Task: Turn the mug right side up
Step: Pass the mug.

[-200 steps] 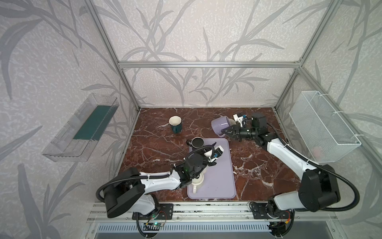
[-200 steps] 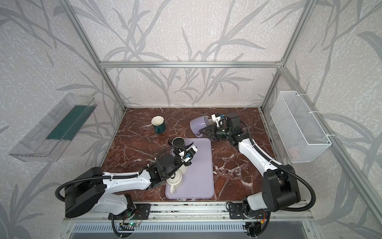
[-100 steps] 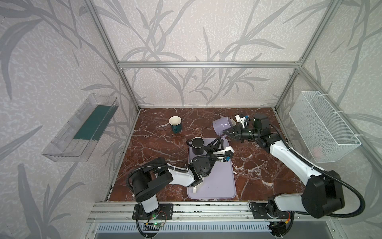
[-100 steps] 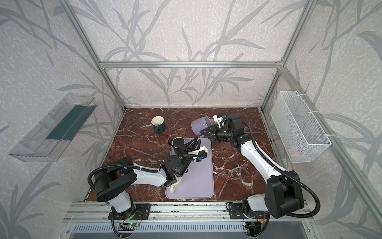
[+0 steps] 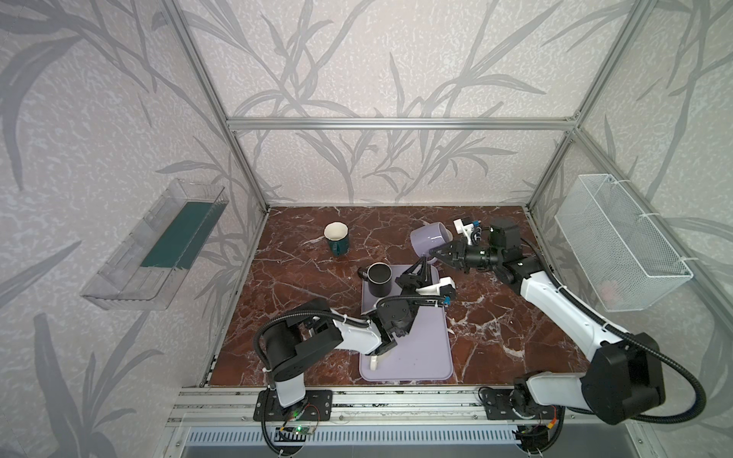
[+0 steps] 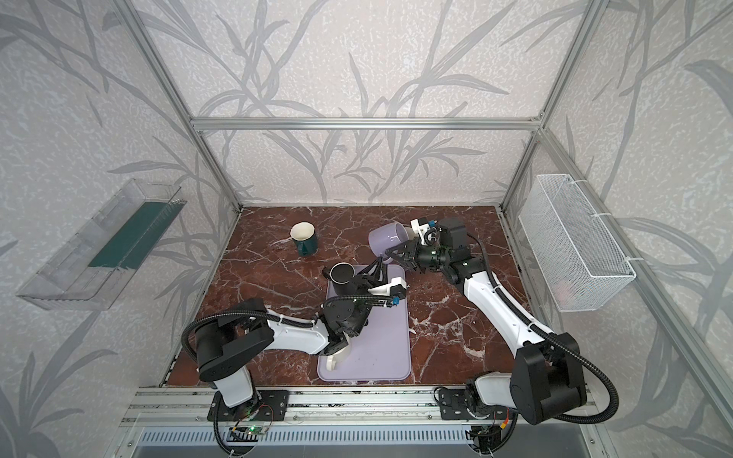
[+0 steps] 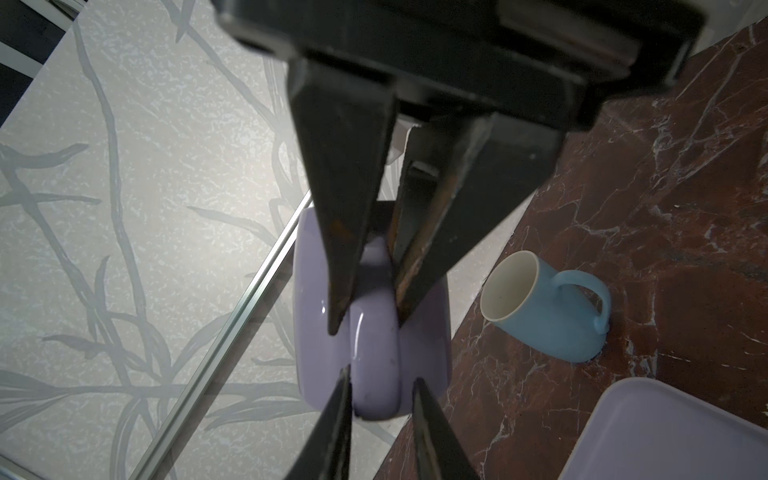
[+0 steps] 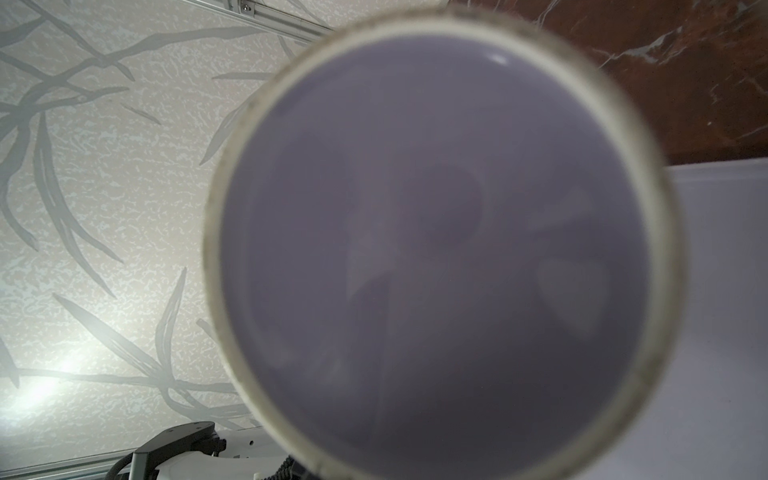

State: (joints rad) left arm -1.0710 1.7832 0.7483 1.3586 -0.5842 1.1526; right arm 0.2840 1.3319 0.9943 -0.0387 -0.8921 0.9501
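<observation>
A lavender mug (image 5: 430, 238) hangs tilted in the air over the back right of the table, in both top views. My right gripper (image 5: 433, 251) is shut on its handle (image 7: 376, 332), pinching it from the sides. In the right wrist view the mug's base (image 8: 436, 249) fills the frame and hides the fingers. My left gripper (image 7: 381, 375) reaches up from the tray. It is narrowly open, with a fingertip on each side of the handle's lower end. One fingertip touches the handle and a small gap shows at the other.
An upright teal mug (image 5: 337, 240) stands at the back. A black mug (image 5: 379, 279) sits upright on the back corner of the lavender tray (image 5: 420, 349). A white mug (image 5: 375, 361) is mostly hidden under the left arm. A wire basket (image 5: 618, 242) hangs on the right wall.
The left arm has lifted away from the white mug on the tray and swung back to the lavender mug's handle. The right arm has shifted the mug slightly.
</observation>
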